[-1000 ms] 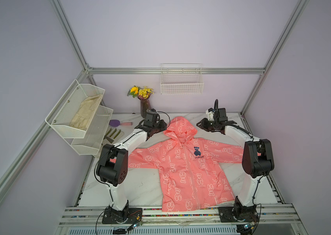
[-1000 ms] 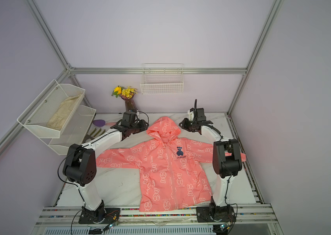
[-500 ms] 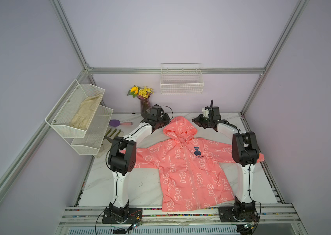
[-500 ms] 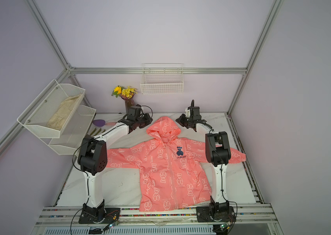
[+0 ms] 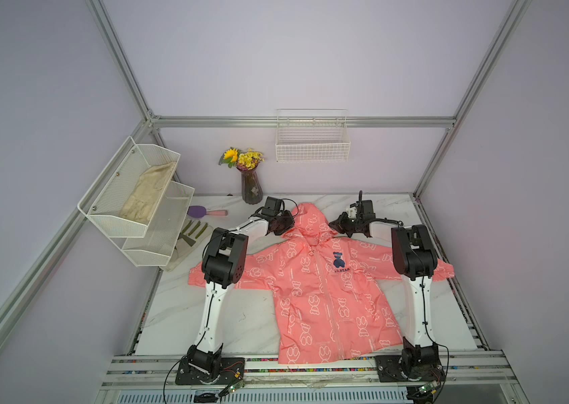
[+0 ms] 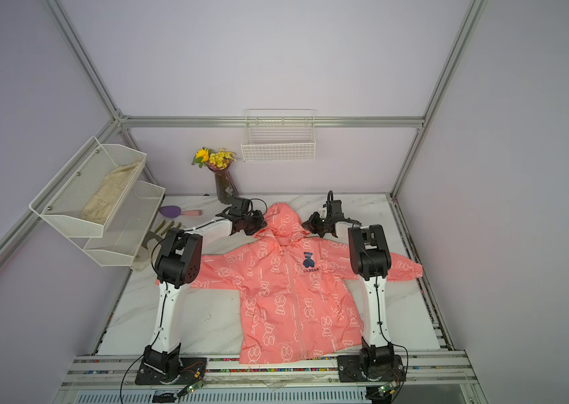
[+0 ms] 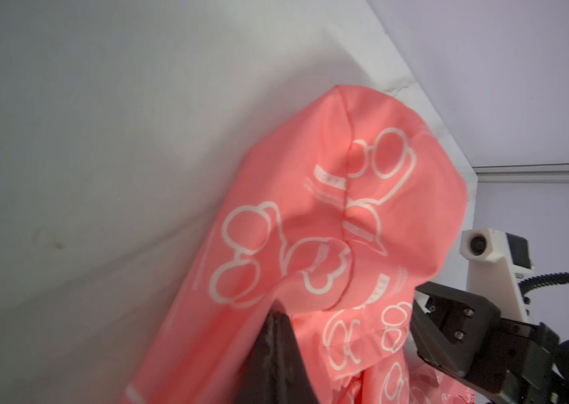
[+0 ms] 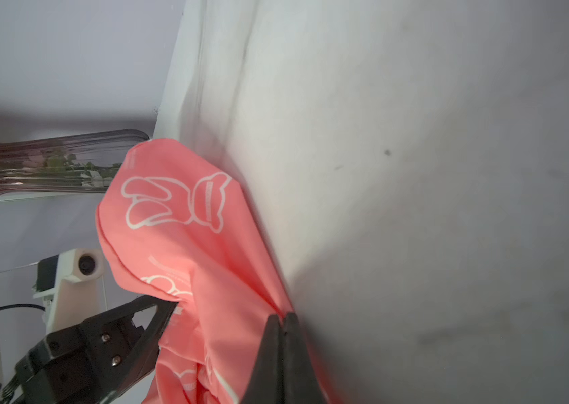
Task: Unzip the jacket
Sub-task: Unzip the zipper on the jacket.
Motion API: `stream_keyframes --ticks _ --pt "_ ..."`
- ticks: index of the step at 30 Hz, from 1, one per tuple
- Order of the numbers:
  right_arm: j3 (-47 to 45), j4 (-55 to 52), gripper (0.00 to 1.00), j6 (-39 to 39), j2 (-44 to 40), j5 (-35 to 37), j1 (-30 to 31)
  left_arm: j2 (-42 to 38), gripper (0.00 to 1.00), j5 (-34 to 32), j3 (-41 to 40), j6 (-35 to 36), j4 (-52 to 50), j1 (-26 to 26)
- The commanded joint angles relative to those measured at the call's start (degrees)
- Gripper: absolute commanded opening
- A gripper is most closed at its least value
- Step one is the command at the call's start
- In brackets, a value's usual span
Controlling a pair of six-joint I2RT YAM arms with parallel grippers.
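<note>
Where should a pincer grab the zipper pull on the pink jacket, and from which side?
Take the small ring pull at the top of the zipper, just below the hood. It seems to lie flat on the chest of the jacket, so probably come straight down from above, pinch across the ring, then draw it toward the hem.

The jacket [image 5: 325,297] reads "LILBEAR" on its chest.

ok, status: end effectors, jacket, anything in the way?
Left end effector and right end effector both shut, pinching the hood sides. Jacket flat on table, zipper closed. Vase close behind left end effector; nothing on zipper.
</note>
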Motion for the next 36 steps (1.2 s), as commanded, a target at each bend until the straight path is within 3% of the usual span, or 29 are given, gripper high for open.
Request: stream_keyframes --ticks 1,6,12,13,15,17,19,21,24,26,28,33,36 --pt "-1.3 -2.1 0.02 -0.3 -1.0 0.8 -1.9 -1.7 0.00 0.6 -1.7 6.6 1.3 1.5" --pt "5.0 -7.7 0.02 -6.0 -2.9 0.7 -3.5 -6.7 0.00 -3.2 0.0 19.2 0.5 1.5" --pt "6.1 -13.4 0.11 -17.9 -12.0 1.5 -3.9 -25.6 0.01 -10.6 -11.1 36.8 9.5 1.5" --pt "4.4 -13.5 0.12 -19.9 -14.4 1.5 -3.8 -29.7 0.14 -10.9 -14.2 40.7 12.7 1.4" --pt "-0.9 -11.8 0.15 -22.2 -19.9 1.6 -3.7 -37.0 0.50 -9.3 -20.6 47.0 20.2 1.3" --pt "-7.5 -8.9 0.18 -24.8 -26.6 2.6 -3.4 -42.8 0.99 -6.3 -27.1 51.5 28.6 1.4" --pt "-13.2 -6.9 0.22 -28.7 -32.6 3.7 -2.8 -45.6 1.00 -5.1 -30.6 51.7 31.4 2.0" --pt "-18.0 -5.7 0.25 -32.4 -37.6 5.6 -2.0 -45.7 1.00 2.0 -29.2 56.3 26.4 2.9" --pt "-24.1 -5.3 0.38 -37.9 -44.6 7.6 -0.6 -42.5 1.00 14.5 -24.1 68.0 10.8 2.7" --pt "-28.0 -4.4 0.43 -40.4 -48.7 9.1 0.1 -39.6 0.99 24.4 -21.7 78.4 0.6 2.6" --pt "-32.0 -2.3 0.46 -42.3 -52.3 10.6 0.7 -37.4 0.94 30.0 -20.7 88.0 -7.6 2.3" --pt "-42.2 4.5 0.48 -47.1 -60.9 13.0 3.1 -29.6 0.77 34.5 -14.8 100.7 -22.8 1.6" --pt "-44.4 4.2 0.49 -48.0 -62.4 14.7 4.9 -23.2 0.73 30.8 -8.7 105.0 -30.2 -0.4"
